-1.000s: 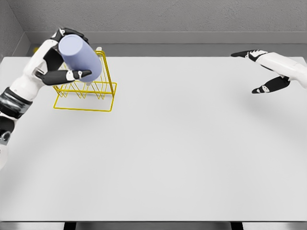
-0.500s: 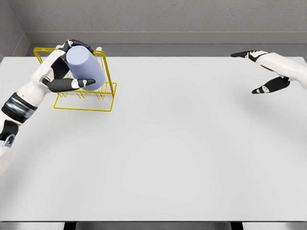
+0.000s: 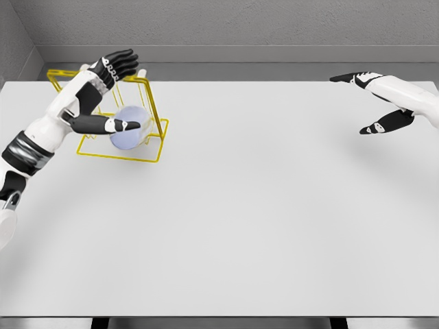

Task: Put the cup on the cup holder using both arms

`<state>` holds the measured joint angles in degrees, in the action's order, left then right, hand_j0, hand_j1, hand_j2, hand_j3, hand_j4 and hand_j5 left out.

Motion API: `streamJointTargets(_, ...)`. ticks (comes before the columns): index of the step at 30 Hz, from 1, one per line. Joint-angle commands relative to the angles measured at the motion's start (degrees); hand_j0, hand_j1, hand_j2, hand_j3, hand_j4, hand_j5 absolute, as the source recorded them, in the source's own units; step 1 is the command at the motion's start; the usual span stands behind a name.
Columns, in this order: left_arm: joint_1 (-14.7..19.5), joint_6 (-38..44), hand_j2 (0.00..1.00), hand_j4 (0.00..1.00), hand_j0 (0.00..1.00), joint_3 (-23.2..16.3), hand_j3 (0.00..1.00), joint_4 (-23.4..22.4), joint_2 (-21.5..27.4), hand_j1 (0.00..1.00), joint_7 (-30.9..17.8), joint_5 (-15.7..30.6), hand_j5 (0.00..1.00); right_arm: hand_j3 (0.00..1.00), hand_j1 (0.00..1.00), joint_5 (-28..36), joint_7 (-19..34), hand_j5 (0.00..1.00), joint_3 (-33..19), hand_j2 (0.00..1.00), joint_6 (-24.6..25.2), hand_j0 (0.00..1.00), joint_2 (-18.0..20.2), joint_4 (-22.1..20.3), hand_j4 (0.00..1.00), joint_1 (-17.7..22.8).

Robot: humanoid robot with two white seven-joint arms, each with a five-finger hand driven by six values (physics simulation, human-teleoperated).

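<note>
Head view: lavender cup [image 3: 129,136] inside yellow wire cup holder [image 3: 154,130].

A broad white table [image 3: 260,205] filled the view; behind its far edge ran a grey textured wall [image 3: 240,24], meeting another wall at the table's left

The left hand [image 3: 103,89] now spreads open, and the cup [image 3: 129,127] sits lower, inside the rack [image 3: 152,110].

Cup [image 3: 129,136] apparently sits in the cup holder [image 3: 153,123] at the table's [image 3: 260,219] far left.
</note>
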<state>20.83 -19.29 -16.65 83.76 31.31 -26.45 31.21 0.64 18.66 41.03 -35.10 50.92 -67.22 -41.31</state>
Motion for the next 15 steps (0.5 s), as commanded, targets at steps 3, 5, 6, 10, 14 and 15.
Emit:
streamJointTargets(3, -0.09, -0.22, 1.00, 1.00, 1.00, 0.12, 1.00, 0.27, 0.07, 1.00, -0.09, 0.34, 1.00, 1.00, 1.00, 0.42, -0.03, 1.00, 0.02, 1.00, 0.10, 1.00, 0.06, -0.02, 1.00, 0.00)
streamJointTargets(5, -0.09, -0.66, 1.00, 1.00, 1.00, 0.12, 1.00, 0.36, 0.16, 1.00, -1.14, 0.34, 1.00, 1.00, 1.00, 0.42, -0.03, 1.00, 0.02, 1.00, 0.10, 1.00, 0.06, -0.02, 1.00, 0.00)
streamJointTargets(6, -0.18, -1.71, 1.00, 1.00, 1.00, 0.12, 1.00, 0.44, 0.24, 1.00, -1.23, 0.43, 1.00, 1.00, 1.00, 0.42, -0.03, 1.00, -0.07, 1.00, 0.10, 1.00, 0.06, -0.02, 1.00, 0.00)
streamJointTargets(10, -2.37, -3.56, 1.00, 1.00, 1.00, 3.11, 1.00, 3.87, 1.91, 1.00, -5.19, 0.52, 1.00, 1.00, 1.00, 0.42, -0.03, 1.00, -0.07, 1.00, 0.10, 1.00, 0.06, -0.02, 1.00, 0.00)
streamJointTargets(14, -4.04, -10.15, 1.00, 1.00, 1.00, 4.43, 1.00, 5.28, 2.97, 1.00, -7.21, 0.52, 1.00, 1.00, 1.00, 0.42, -0.03, 1.00, -0.07, 1.00, 0.10, 1.00, 0.06, -0.02, 1.00, 0.00)
streamJointTargets(15, -4.13, -10.50, 1.00, 1.00, 1.00, 4.96, 1.00, 5.89, 3.14, 1.00, -8.00, 0.52, 1.00, 1.00, 1.00, 0.42, -0.03, 1.00, -0.07, 1.00, 0.10, 1.00, 0.06, -0.02, 1.00, 0.00)
